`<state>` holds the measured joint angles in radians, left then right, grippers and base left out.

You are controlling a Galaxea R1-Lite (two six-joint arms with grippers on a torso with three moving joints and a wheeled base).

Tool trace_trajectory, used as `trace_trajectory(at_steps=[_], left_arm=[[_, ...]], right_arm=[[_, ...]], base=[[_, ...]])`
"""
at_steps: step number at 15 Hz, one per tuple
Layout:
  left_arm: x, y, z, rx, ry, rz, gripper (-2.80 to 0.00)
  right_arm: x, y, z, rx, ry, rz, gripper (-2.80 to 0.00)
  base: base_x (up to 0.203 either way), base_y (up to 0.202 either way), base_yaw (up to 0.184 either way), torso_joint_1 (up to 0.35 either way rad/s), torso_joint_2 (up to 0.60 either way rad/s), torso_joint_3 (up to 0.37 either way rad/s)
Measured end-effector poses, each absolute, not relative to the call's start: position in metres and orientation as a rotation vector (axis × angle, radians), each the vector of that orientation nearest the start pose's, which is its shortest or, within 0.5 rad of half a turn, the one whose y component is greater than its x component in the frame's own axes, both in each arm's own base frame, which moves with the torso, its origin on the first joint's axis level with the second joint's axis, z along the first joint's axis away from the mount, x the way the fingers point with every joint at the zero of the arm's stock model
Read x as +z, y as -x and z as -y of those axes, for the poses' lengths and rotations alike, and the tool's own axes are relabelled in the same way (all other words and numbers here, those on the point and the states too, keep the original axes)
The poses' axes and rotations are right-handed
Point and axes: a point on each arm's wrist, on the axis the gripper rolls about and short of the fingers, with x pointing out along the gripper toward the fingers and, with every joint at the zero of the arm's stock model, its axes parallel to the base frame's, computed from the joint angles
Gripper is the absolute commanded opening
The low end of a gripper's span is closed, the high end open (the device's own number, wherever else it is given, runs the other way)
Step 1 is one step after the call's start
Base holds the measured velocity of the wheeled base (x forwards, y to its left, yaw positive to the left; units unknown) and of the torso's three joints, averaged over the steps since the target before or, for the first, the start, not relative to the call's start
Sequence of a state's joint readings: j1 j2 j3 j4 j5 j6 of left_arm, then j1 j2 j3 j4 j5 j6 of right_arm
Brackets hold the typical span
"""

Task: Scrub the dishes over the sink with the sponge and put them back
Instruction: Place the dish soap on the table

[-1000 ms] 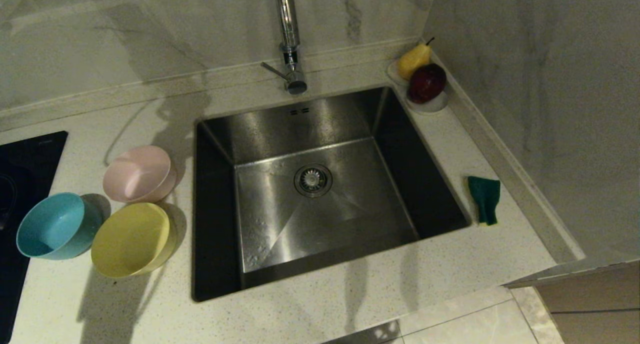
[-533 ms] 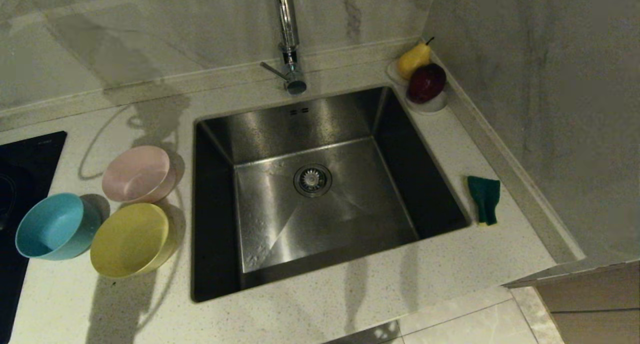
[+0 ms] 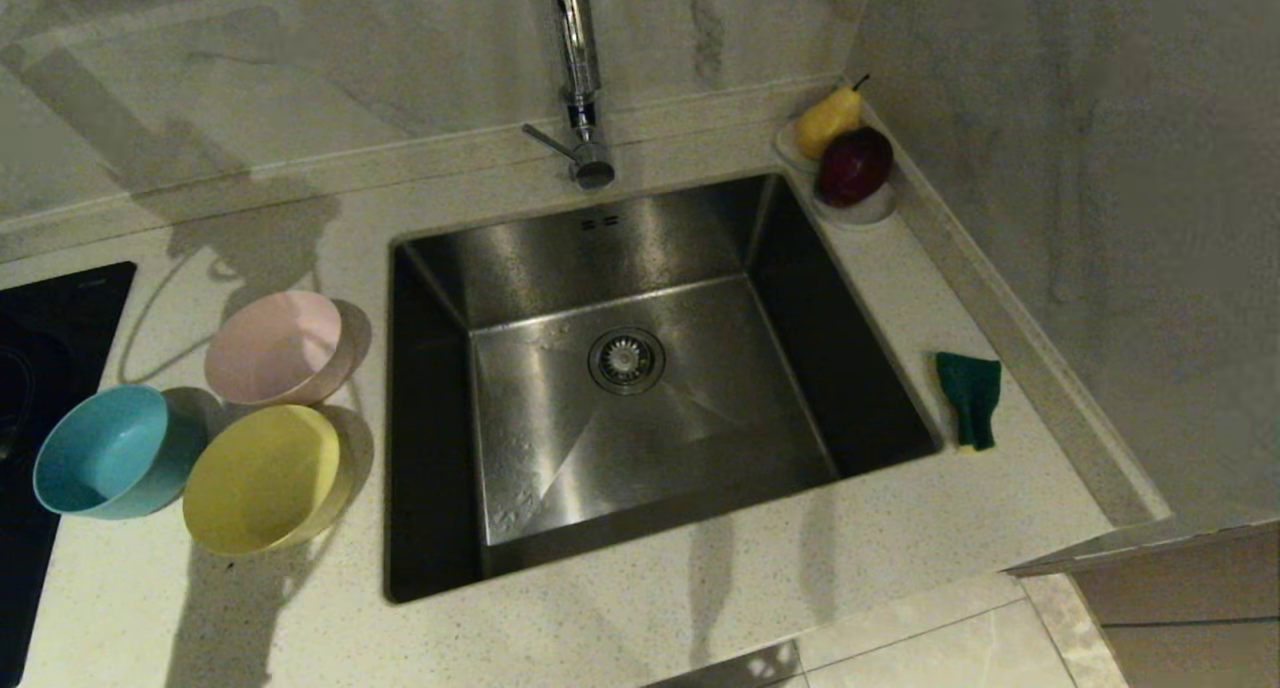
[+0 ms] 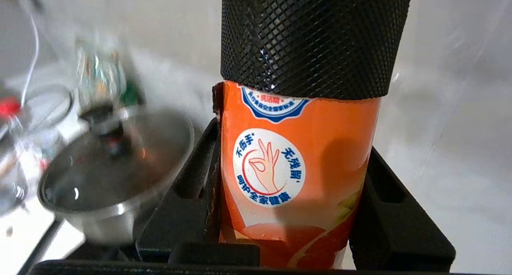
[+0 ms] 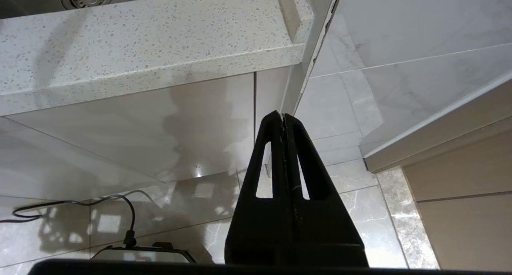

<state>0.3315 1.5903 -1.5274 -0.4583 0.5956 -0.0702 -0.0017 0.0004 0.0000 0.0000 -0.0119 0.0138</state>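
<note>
- Dishes: pink bowl (image 3: 283, 348), yellow bowl (image 3: 264, 478) and blue bowl (image 3: 112, 451) stand on the counter (image 3: 700, 608) left of the sink (image 3: 640, 368), untouched.
- Left gripper (image 4: 296, 179): jaws clamp an orange bottle (image 4: 296, 167), off by a lidded pot (image 4: 116, 175).
- Right gripper (image 5: 285, 119): jaws closed, parked below the counter.
- Sponge (image 3: 968, 400) lies right of the sink.
- Step judged: adding soap; next needs a dish and the sponge over the sink.
- Bottle label reads 洗洁精, 不伤手, 无残留, 呵护全家健康.

Marble walls (image 3: 1080, 168), speckled counter (image 3: 700, 608), tile floor (image 5: 360, 211).
</note>
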Motion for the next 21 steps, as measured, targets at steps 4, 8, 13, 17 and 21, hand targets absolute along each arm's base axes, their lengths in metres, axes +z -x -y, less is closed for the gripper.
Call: trace_trajectory(at_steps=[4, 8, 13, 17, 21], left_arm=[[0.377, -0.292, -0.114, 0.903, 0.122, 0.368, -2.8], [0.363, -0.324, -0.119, 0.884, 0.113, 0.332, -2.8], [0.355, -0.362, -0.106, 0.812, 0.112, 0.321, -2.8], [0.354, -0.381, -0.09, 0.748, 0.106, 0.317, -2.8], [0.344, -0.395, -0.09, 0.746, 0.096, 0.283, -2.8]], right_arm=[[0.075, 0.023, 0.0, -0.014, -0.014, 0.0, -2.8], [0.075, 0.023, 0.0, -0.014, -0.014, 0.0, -2.8], [0.075, 0.023, 0.0, -0.014, -0.013, 0.0, -2.8], [0.075, 0.023, 0.0, -0.014, -0.013, 0.0, -2.8], [0.075, 0.023, 0.0, -0.014, -0.013, 0.0, -2.8]], base=[[0.0, 0.0, 0.0, 0.0, 0.0, 0.0], [0.0, 0.0, 0.0, 0.0, 0.0, 0.0], [0.0, 0.0, 0.0, 0.0, 0.0, 0.0], [0.0, 0.0, 0.0, 0.0, 0.0, 0.0], [0.0, 0.0, 0.0, 0.0, 0.0, 0.0]])
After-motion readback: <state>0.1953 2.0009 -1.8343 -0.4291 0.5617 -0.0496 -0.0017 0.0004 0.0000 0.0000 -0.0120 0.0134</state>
